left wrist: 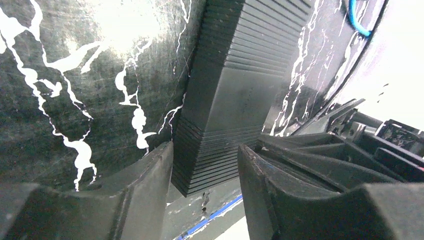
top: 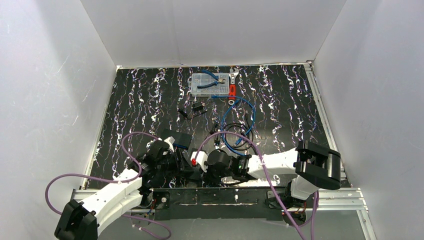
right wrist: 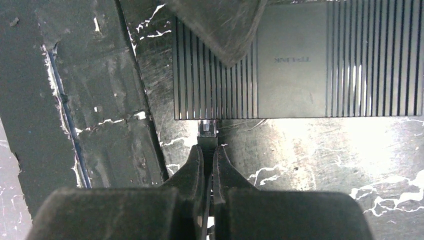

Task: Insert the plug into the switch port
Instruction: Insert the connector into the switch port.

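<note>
The switch, a flat matte-black ribbed box (right wrist: 290, 60), lies at the table's near edge. Its port is in the side facing my right gripper and is hidden from above. My right gripper (right wrist: 207, 148) is shut on the black boot of the plug (right wrist: 207, 128), whose clear tip meets that side of the box near its left end. My left gripper (left wrist: 206, 150) straddles one end of the box (left wrist: 235, 85), with its fingers open and one of them over the box's top. One left finger (right wrist: 220, 30) overlaps the box's far edge in the right wrist view. From above, both grippers (top: 192, 165) huddle together by the front rail.
A clear parts box (top: 210, 84) with blue pliers on it stands at the back, and a red-handled wrench (top: 232, 89) lies beside it. Blue cable (top: 240, 117) and black cable (top: 235, 139) loop mid-table. Small black parts (top: 197, 109) lie nearby. White walls enclose the table.
</note>
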Controlling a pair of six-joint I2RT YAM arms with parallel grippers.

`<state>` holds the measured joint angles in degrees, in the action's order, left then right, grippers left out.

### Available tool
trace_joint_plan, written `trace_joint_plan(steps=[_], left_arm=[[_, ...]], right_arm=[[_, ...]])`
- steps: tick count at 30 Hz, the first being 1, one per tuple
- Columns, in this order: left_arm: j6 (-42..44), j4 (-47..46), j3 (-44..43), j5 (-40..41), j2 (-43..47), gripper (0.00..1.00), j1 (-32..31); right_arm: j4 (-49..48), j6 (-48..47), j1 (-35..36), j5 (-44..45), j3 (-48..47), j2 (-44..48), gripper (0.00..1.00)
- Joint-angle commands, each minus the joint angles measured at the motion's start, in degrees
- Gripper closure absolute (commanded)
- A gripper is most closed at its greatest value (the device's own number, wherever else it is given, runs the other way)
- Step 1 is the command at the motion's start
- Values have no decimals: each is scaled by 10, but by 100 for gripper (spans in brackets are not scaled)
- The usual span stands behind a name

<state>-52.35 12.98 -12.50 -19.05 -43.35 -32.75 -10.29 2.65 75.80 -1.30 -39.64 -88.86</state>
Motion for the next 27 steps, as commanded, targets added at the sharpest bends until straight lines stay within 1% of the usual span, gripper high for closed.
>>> trace_joint_plan(steps=[1,7,13,17,19,20,21,23,25,27], left_arm=[[8,81,-37,-56,-1,50,-23],[32,138,-93,10,6,39,-23],[59,198,-153,77,-6,27,-23],[74,231,-188,113,-12,19,-23],[80,240,-201,126,-10,16,-23],[83,245,-208,134,-9,13,-23],[85,249,-213,141,-6,9,-23],[90,258,-223,157,3,3,-23],[96,267,-233,171,13,2,-23],[105,276,-243,180,22,2,-23]], right_arm=[[-125,-12,-14,22,-35,31,99],[-31,-7,-13,-25,-12,46,99],[55,-6,-13,-32,-13,52,99],[117,-5,-13,-38,-30,36,99],[127,1,-13,-40,-33,28,98],[126,5,-13,-39,-33,27,95],[124,9,-13,-36,-33,28,90],[126,16,-13,-22,-34,38,78],[132,21,-14,6,-38,54,67],[143,21,-14,48,-45,72,60]])
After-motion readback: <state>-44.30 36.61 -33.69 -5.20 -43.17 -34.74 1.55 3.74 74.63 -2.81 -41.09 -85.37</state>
